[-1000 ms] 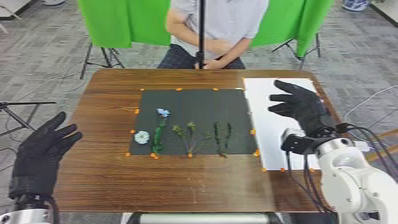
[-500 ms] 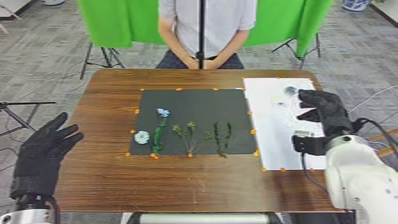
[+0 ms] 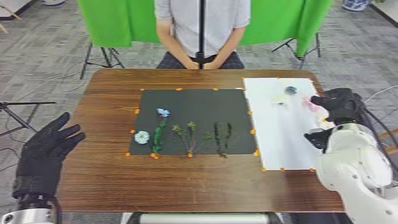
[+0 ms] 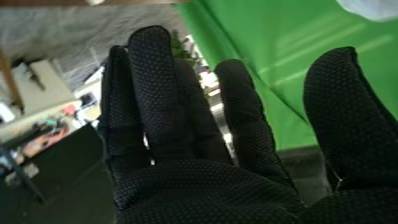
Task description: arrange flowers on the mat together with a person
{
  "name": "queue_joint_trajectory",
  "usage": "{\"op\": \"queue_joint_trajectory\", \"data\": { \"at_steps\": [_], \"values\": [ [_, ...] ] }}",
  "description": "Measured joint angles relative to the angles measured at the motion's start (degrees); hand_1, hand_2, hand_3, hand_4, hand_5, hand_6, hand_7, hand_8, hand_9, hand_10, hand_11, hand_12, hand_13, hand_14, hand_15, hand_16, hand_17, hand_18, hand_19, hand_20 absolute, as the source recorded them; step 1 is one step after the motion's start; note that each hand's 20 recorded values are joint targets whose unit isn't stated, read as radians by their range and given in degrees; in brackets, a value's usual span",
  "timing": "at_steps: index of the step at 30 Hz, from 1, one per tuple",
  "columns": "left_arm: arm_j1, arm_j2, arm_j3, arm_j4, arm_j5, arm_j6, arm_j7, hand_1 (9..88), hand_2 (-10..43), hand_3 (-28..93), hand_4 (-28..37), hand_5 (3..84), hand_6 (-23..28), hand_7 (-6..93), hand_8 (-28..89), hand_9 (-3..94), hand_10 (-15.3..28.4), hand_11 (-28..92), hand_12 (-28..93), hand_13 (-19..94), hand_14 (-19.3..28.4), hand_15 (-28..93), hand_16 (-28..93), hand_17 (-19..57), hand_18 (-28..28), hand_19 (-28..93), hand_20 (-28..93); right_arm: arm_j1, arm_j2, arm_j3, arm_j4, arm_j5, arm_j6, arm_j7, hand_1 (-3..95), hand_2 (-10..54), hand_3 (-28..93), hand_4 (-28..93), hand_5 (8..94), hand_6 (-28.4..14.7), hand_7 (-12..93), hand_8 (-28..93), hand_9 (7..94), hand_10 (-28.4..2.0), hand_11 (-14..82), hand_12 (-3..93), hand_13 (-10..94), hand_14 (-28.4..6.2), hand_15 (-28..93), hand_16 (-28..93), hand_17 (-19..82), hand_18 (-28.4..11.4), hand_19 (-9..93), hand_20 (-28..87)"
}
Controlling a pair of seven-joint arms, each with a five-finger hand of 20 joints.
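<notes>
Right hand (image 3: 340,104): released, fingers extended, at right edge of white sheet (image 3: 282,145), beside pink flower (image 3: 311,106). Left hand (image 3: 40,156): released, at left edge of table (image 3: 178,187). Pale-blue flower (image 3: 142,137): near-left corner of dark mat (image 3: 200,102). Green sprigs (image 3: 191,128): toward mat's near edge.

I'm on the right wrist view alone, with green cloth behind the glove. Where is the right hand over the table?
Observer: In the head view, the right hand is at the table's right edge, beside the white sheet.
Operator: And which bloom is closest to it?
Observer: A pink flower, just to the hand's left at the sheet's right side.
Operator: What's leftmost on the dark mat?
Observer: A pale blue bloom, near the mat's lower left corner.
Operator: Where's the other hand?
Observer: The left hand is off the table's left side, well away from the mat.
</notes>
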Motion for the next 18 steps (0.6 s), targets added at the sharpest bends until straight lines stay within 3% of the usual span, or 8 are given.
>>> {"op": "queue_joint_trajectory", "data": {
  "at_steps": [7,10,18],
  "values": [
    [-0.16,0.04,0.0,0.02,0.13,0.0,-0.31,21.9,6.0,80,-28.3,37.5,8.4,14.6,-10,35.1,19.9,29,9,24,26.6,58,-12,-9.5,21.3,51,10,4.27,1.09,-2.04,4.77,-1.02,-6.92,4.71,32.5,-0.8,69,-21,49.3,-4.5,11,-10,48.5,-23.9,14.6,13.6,56,-19.3,66,6,25,-27.5,83,-6],
    [-0.4,0.05,0.02,0.03,0.23,-0.02,-0.57,21.9,6.0,80,-28.3,37.6,8.4,14.5,-10,35.1,19.9,29,9,24,26.5,58,-12,-9.5,21.3,51,10,6.3,1.57,-3.38,7.67,-0.89,-8.79,5.41,32.9,-1.6,69,-21,48.3,-4.8,11,-10,47.7,-24.3,14.6,13.6,57,-19.0,67,6,26,-27.7,86,-13],
    [-0.88,0.05,0.07,0.05,0.57,-0.1,-1.32,21.9,6.0,80,-28.3,37.7,8.5,14.6,-10,35.1,20.0,29,9,24,26.5,58,-12,-9.5,21.3,51,10,11.35,4.09,-9.96,14.62,-1.47,-14.34,6.92,34.8,-5.2,69,-22,47.5,-4.3,11,-10,48.3,-24.7,14.2,13.7,57,-19.2,67,6,26,-27.9,87,-15]
  ]
}}
